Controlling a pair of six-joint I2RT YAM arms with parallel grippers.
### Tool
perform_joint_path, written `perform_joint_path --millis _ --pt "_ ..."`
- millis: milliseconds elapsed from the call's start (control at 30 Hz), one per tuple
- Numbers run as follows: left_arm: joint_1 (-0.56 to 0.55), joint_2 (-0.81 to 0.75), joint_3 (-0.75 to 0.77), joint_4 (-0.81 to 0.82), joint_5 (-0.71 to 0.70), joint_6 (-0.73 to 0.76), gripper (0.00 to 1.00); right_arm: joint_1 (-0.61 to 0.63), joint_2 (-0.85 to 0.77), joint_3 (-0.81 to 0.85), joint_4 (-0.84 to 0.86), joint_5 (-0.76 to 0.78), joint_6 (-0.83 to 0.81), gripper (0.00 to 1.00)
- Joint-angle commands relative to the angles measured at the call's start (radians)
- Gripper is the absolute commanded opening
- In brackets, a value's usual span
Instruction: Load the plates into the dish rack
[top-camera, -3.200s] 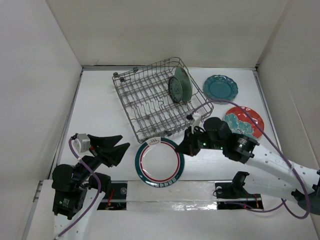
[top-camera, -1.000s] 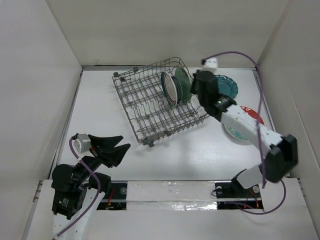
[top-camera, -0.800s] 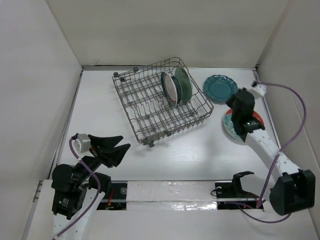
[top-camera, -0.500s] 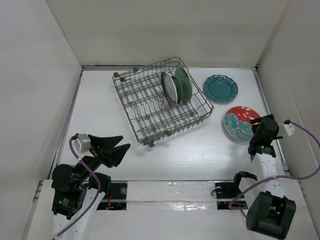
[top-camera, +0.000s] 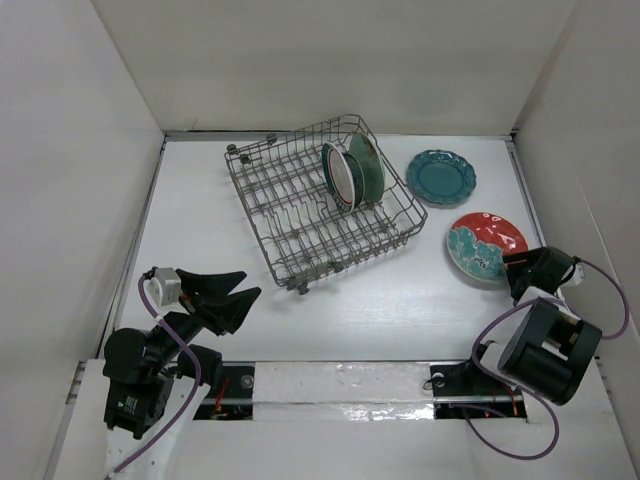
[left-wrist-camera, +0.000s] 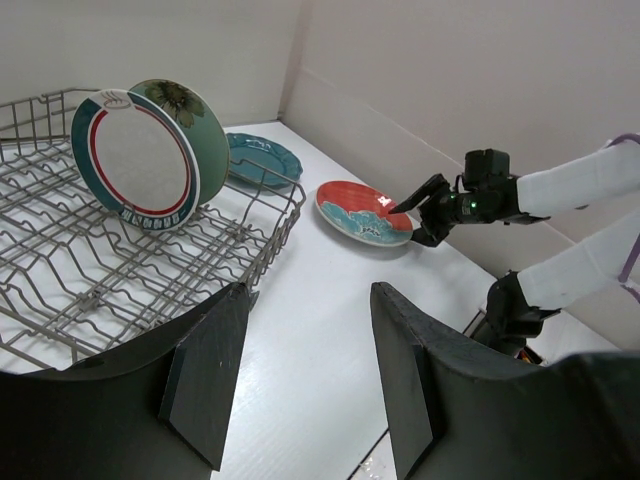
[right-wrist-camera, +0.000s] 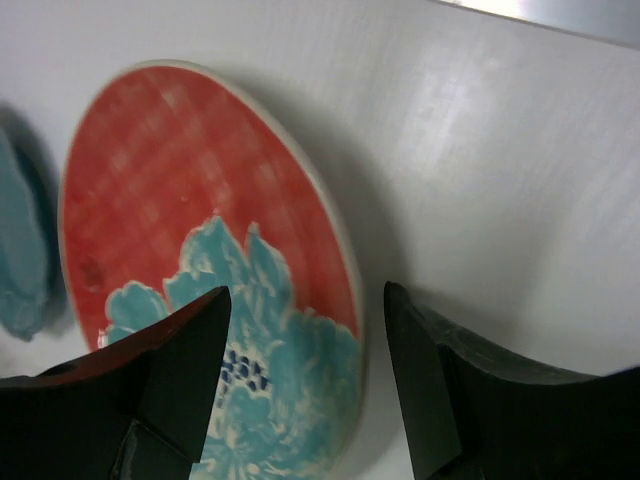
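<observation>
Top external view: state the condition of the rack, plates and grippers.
Grey wire dish rack: upright, holding standing plates.
White plate with red-and-dark rings: standing in rack.
Pale green plate: standing behind it.
Scalloped teal plate: flat on table.
Red-and-teal floral plate: flat on table.
Left gripper: open, empty.
Right gripper: open, at floral plate's rim.

We identify the dish rack (top-camera: 300, 215) as grey metal wire with a dull, smooth finish. The red-and-teal floral plate (right-wrist-camera: 200, 230) and the white plate with red-and-dark rings (left-wrist-camera: 135, 160) are glazed ceramic, smooth and glossy; the former carries a light highlight. The counter (top-camera: 420, 300) is white, matt, faintly streaked. The fingers of the left tool (left-wrist-camera: 310, 290) and right tool (right-wrist-camera: 307, 290) look like matt black plastic.
</observation>
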Motion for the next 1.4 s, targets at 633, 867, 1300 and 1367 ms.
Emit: perform_joint_path --millis 633,867,1300,1367 --pt "-0.008 -0.138 -0.009 0.047 0.008 0.007 0.49 0.054 -0.419 0.083 0.006 -0.07 0.081 0.0" --pt "-0.008 -0.121 -0.009 0.046 0.008 0.007 0.49 0.226 -0.584 0.33 -0.118 0.034 0.018 0.0" --pt "-0.008 -0.11 -0.009 0.044 0.008 0.007 0.49 1.209 -0.05 1.035 -0.182 0.497 -0.551 0.0" --pt "-0.008 -0.11 -0.009 0.046 0.008 0.008 0.49 1.261 0.066 1.149 -0.268 0.524 -0.593 0.0"
